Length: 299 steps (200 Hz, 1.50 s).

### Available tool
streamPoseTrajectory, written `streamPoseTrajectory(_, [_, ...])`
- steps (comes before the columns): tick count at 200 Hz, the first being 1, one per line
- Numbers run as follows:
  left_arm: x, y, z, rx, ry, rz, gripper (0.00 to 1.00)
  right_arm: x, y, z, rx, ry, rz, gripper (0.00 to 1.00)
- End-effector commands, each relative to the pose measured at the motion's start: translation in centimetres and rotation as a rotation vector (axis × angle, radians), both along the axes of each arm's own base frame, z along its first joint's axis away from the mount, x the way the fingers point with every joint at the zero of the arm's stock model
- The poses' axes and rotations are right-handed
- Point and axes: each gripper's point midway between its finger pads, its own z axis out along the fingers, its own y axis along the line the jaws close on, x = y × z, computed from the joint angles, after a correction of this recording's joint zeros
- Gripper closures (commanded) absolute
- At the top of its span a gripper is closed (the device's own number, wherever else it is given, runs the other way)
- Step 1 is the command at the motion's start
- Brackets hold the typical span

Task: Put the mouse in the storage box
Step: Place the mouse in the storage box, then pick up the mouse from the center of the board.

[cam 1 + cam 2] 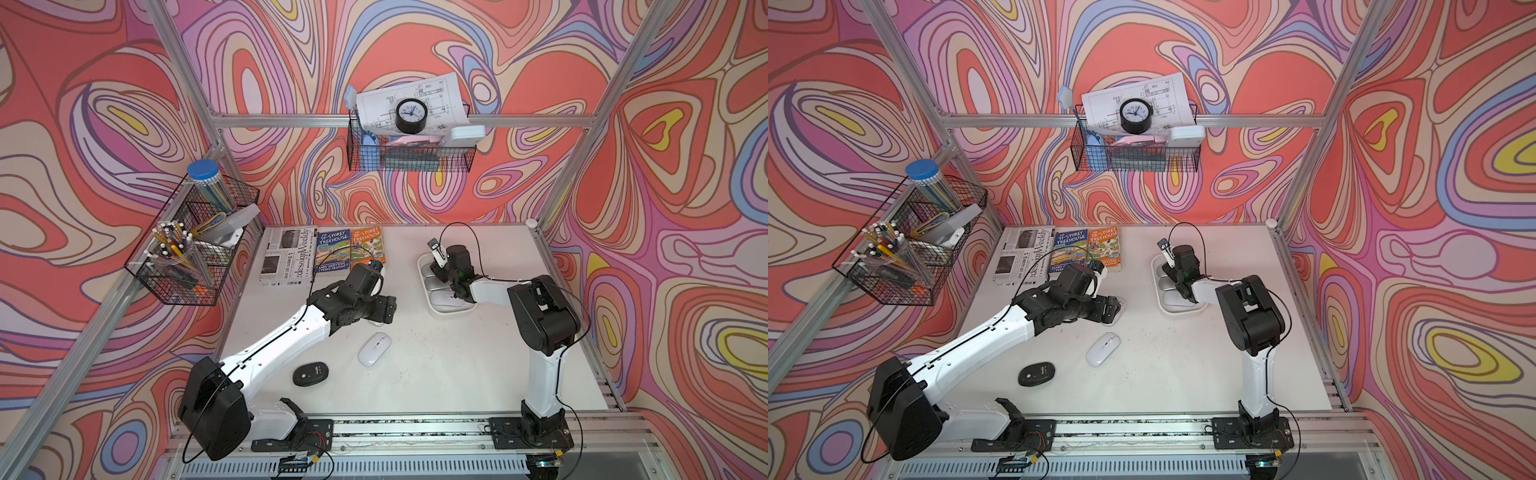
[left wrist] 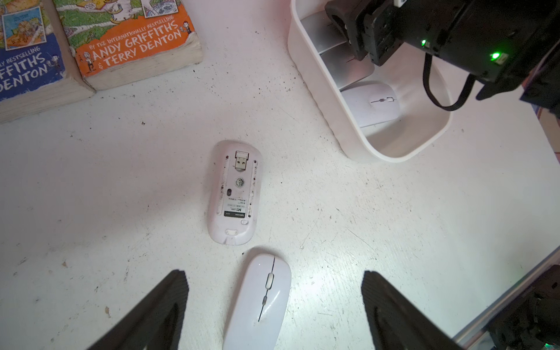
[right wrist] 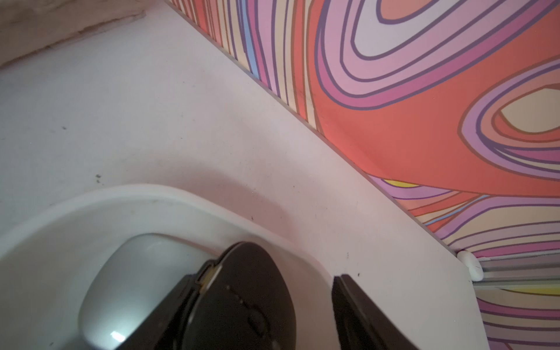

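Spotted the dark mouse (image 3: 248, 303) down at the far end of the storage box (image 3: 91, 200), lying partly over a silver mouse (image 3: 136, 272). Flanked by the right tool (image 3: 266, 281), spread apart with a clear gap on one side, so no grip. Further out on the tabletop (image 1: 457, 365): a white mouse (image 1: 374, 349) lined up with the left tool (image 2: 273, 274), spread wide and holding nothing, plus a flipped mouse (image 2: 235, 192) and a black mouse (image 1: 310, 374).
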Motion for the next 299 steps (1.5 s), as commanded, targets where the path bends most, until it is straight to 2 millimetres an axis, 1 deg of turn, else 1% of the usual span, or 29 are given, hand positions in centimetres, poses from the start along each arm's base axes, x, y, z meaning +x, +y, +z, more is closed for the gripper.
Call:
streamPoseTrajectory(1, [-0.1,0.0,-0.8,0.007,0.028,0.006,0.12,-0.4,1.1,3.6,0.087,-0.054,0.057,0.26])
streamPoseTrajectory(11, [-0.1,0.0,-0.9,0.006,0.029,0.006,0.12,-0.6,1.2,4.5,0.115,-0.064,0.063,0.24])
streamPoseTrajectory(35, [0.1,-0.2,-1.3,0.003,0.034,0.005,0.12,-1.6,2.4,6.4,0.195,-0.064,0.116,0.18])
streamPoseTrajectory(62, [1.0,-0.4,-2.1,0.004,0.072,0.01,0.12,-2.3,2.3,9.5,0.313,-0.077,0.078,0.14])
streamPoseTrajectory(67, [1.2,-0.5,-2.4,0.01,0.08,0.01,0.12,-2.4,2.2,9.4,0.331,-0.067,0.071,0.14])
streamPoseTrajectory(69, [1.2,-0.5,-2.5,0.012,0.084,0.01,0.12,-2.6,2.2,10.5,0.346,-0.084,0.071,0.14])
streamPoseTrajectory(75, [1.5,-0.7,-2.6,0.015,0.088,0.009,0.12,-3.1,2.2,11.3,0.38,-0.088,0.07,0.14])
streamPoseTrajectory(90, [2.3,-1.1,-3.3,0.021,0.103,0.001,0.11,-4.3,2.5,12.1,0.455,-0.062,0.081,0.13])
streamPoseTrajectory(103, [2.8,-1.2,-4.4,0.039,0.128,0.003,0.11,-5.2,2.5,12.7,0.511,-0.046,0.076,0.11])
streamPoseTrajectory(125, [3.8,-1.1,-6.1,0.051,0.17,0.01,0.1,-7.0,2.9,12.9,0.594,-0.004,0.092,0.11])
streamPoseTrajectory(143, [5.0,-0.4,-7.7,0.044,0.215,0.041,0.1,-8.2,3.2,12.8,0.639,0.03,0.114,0.11])
streamPoseTrajectory(170, [5.8,-0.3,-9.8,0.056,0.267,0.055,0.11,-9.1,3.1,12.7,0.674,0.048,0.107,0.11])
streamPoseTrajectory(187, [5.6,-0.5,-11.1,0.062,0.302,0.049,0.12,-9.4,3.1,12.5,0.679,0.055,0.108,0.11])
streamPoseTrajectory(228, [5.1,0.3,-13.7,0.126,0.354,0.07,0.16,-9.5,3.2,12.2,0.683,0.072,0.107,0.1])
streamPoseTrajectory(273, [4.9,0.9,-15.1,0.269,0.366,0.071,0.23,-9.4,3.1,11.9,0.683,0.078,0.103,0.11])
streamPoseTrajectory(299, [4.6,1.3,-15.8,0.363,0.374,0.076,0.29,-9.5,3.2,11.6,0.681,0.086,0.1,0.11])
